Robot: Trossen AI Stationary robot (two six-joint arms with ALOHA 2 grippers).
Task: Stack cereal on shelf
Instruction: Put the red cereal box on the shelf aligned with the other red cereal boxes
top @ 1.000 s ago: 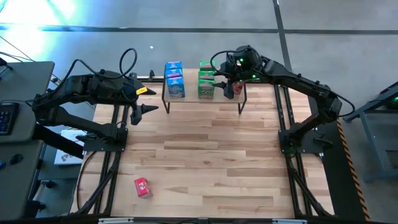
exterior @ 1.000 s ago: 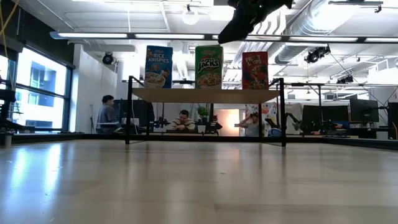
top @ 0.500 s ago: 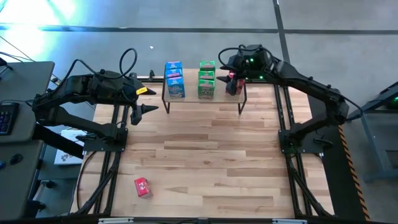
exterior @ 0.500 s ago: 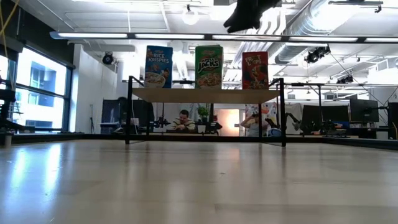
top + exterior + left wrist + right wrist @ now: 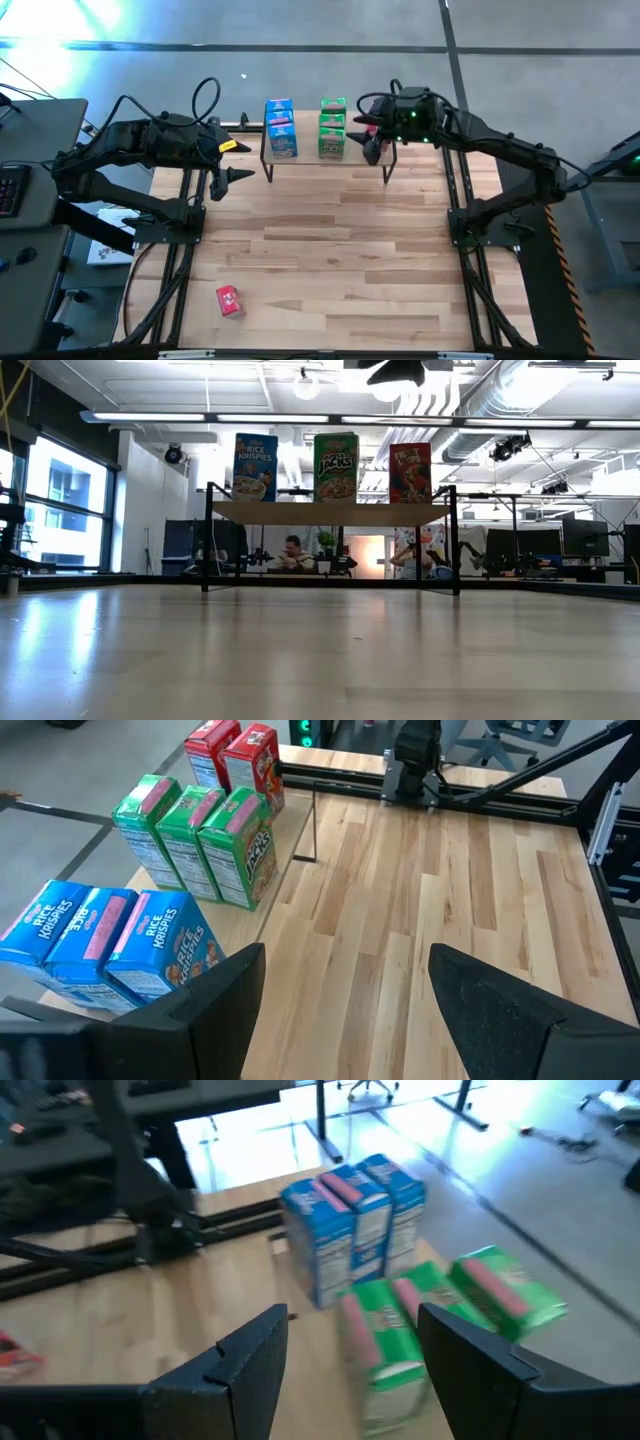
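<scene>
Dark right end effector (image 5: 372, 140) hovers open and empty above the shelf (image 5: 300, 160); left end effector (image 5: 228, 180) waits open.

On the shelf (image 5: 285, 915) stand three blue Rice Krispies boxes (image 5: 110, 945) in one row, three green Apple Jacks boxes (image 5: 200, 840) in a second row, and two red cereal boxes (image 5: 238, 762) in a third, making eight boxes on the rack. A ninth box, one more red cereal box (image 5: 229, 300), lies alone on the counter (image 5: 330, 260) well apart from the shelf, so the red ones come to three in all. Two robot arms reach over the counter, each with two dark fingers, and the low view shows at least two people seated in the room beyond.
</scene>
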